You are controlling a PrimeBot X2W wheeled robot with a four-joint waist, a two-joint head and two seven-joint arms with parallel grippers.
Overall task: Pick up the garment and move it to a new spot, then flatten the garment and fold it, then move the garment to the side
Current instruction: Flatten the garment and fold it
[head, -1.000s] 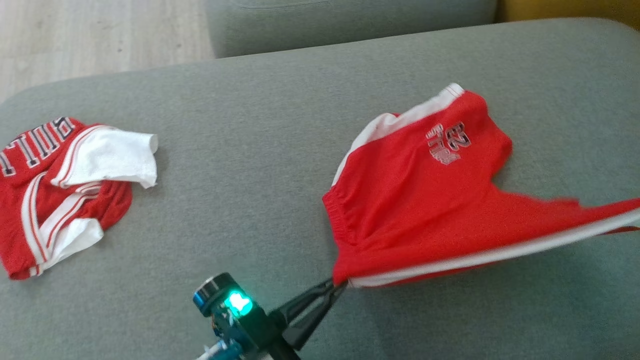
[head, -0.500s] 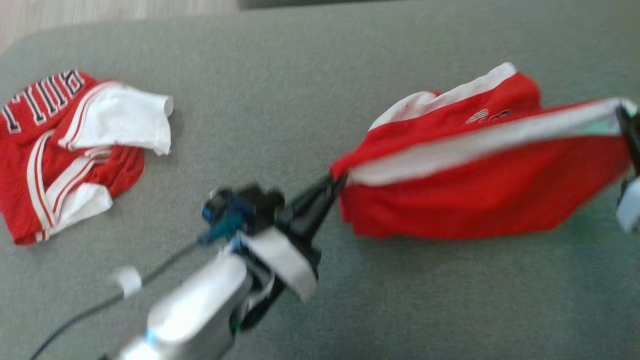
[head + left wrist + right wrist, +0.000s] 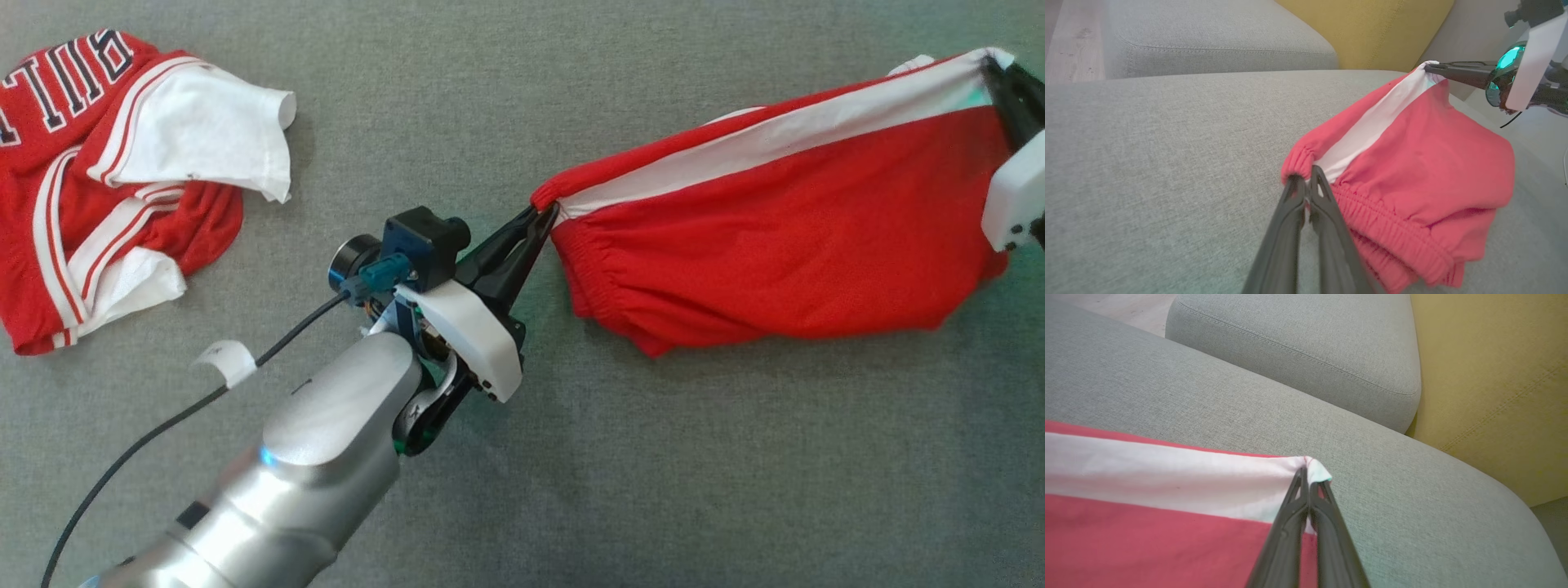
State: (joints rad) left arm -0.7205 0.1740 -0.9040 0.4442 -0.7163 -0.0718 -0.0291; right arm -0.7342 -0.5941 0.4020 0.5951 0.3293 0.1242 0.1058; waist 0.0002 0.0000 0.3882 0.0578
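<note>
Both grippers clamp red shorts (image 3: 784,245) — stretched taut.

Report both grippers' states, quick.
Left gripper: shut on the red shorts, at the waistband end.
Right gripper: shut on the shorts' white-striped corner.

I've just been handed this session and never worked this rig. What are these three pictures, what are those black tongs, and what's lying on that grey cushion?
The big picture comes from the robot's head camera, looking down at a grey sofa cushion. The other two come from cameras on each wrist, looking along that arm's own fingers. The black tongs are the grippers. The left gripper is shut on the elastic waistband corner of the red shorts; the right gripper is shut on the far end of their white side stripe. Between them the shorts hang stretched above the cushion. At the left lies a second garment, a crumpled red and white jersey, untouched.
</note>
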